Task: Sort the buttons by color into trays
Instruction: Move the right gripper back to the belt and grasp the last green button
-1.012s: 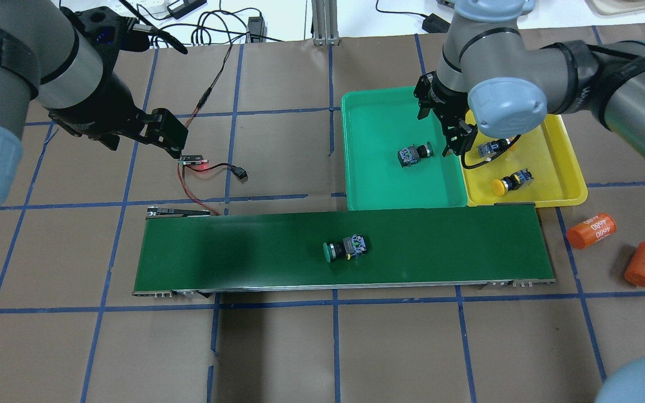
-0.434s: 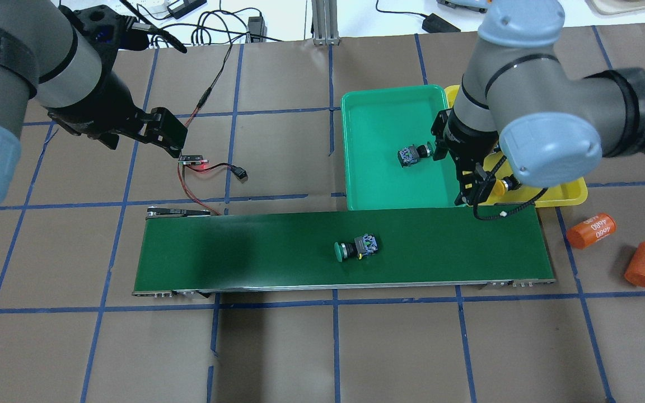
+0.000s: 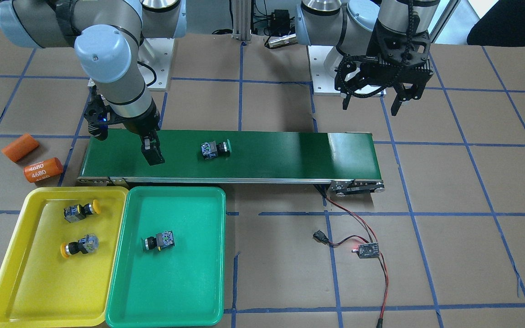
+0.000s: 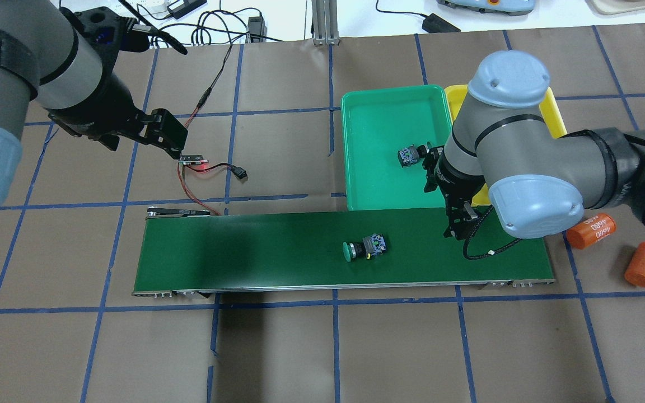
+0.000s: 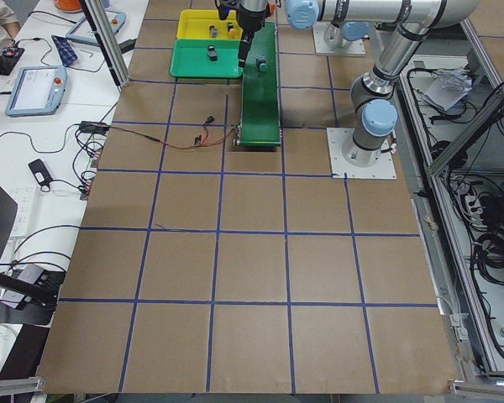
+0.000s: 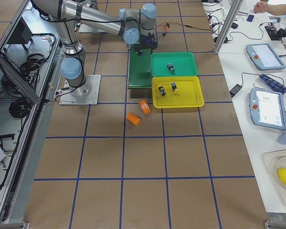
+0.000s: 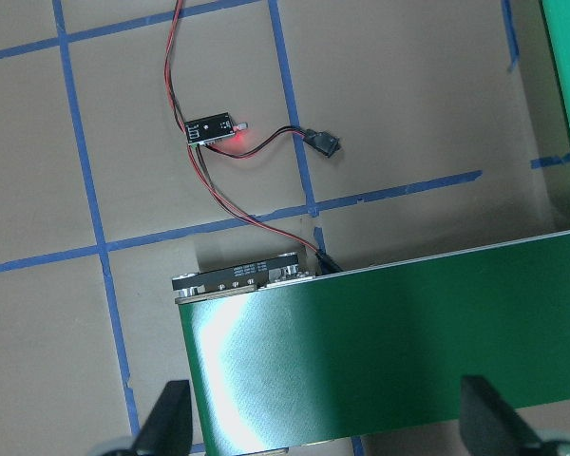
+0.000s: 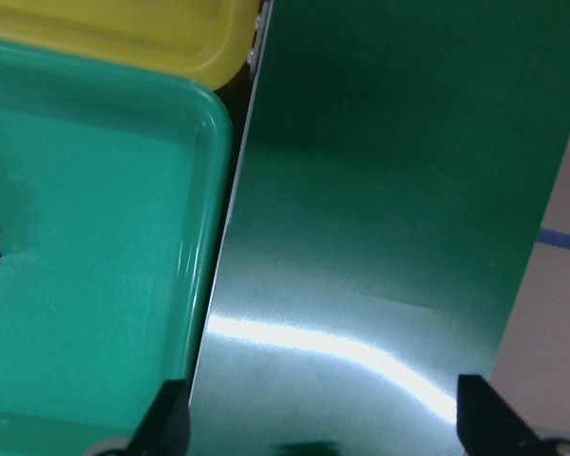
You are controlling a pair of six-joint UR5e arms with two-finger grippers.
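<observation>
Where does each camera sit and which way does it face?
Front-facing: across the table, looking back; right arm at left, left arm at right.
Overhead: behind both arms, looking down and forward.
Exterior left: left table end, looking along; left arm nearer.
Exterior right: opposite end; right arm nearer.
Left wrist: down onto belt end; left tool.
Right wrist: down onto belt, green tray; right tool.
Front-facing and overhead share the belt's green button.

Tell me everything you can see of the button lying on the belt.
The button has a round green cap on a dark blocky body whose rear end shows blue-white markings. It lies on its side on the belt, cap toward the robot's left, a bit right of the belt's middle. Only the belt touches it. The right end effector, open, hangs over the belt further right, apart from it.
</observation>
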